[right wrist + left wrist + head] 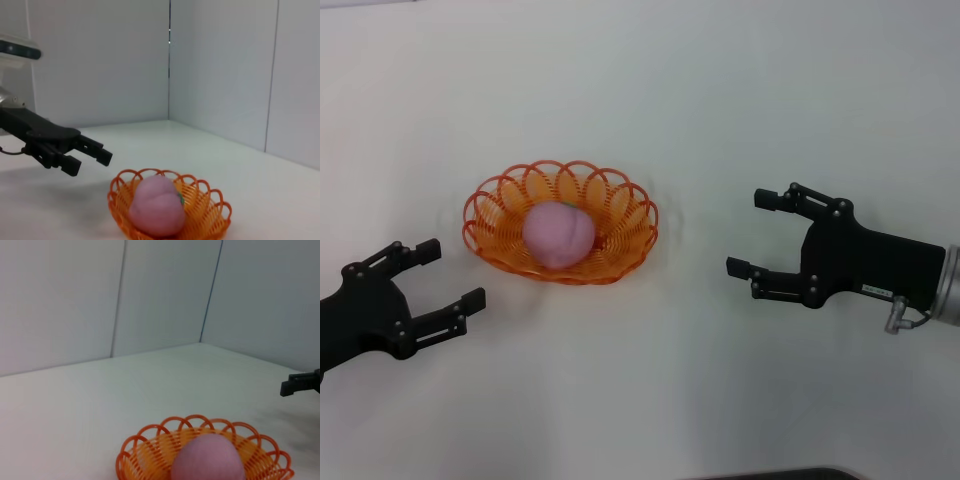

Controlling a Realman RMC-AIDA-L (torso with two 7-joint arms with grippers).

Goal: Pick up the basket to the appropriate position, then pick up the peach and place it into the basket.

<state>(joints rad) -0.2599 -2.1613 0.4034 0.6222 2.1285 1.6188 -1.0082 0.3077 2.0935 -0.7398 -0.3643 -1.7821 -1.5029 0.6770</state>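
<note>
Peach (558, 235) inside basket (632, 240), long axis left-right; both end effectors released.

Basket (150, 457) and peach (208, 460) cut off at the left wrist view's edge. Right hand (300, 384) clipped there, only a fingertip showing. Basket floor hidden under the peach.

Glossy orange plastic-wire basket (490, 215), matte, smooth pink peach (559, 234), smooth matte white table (650, 380)
</note>
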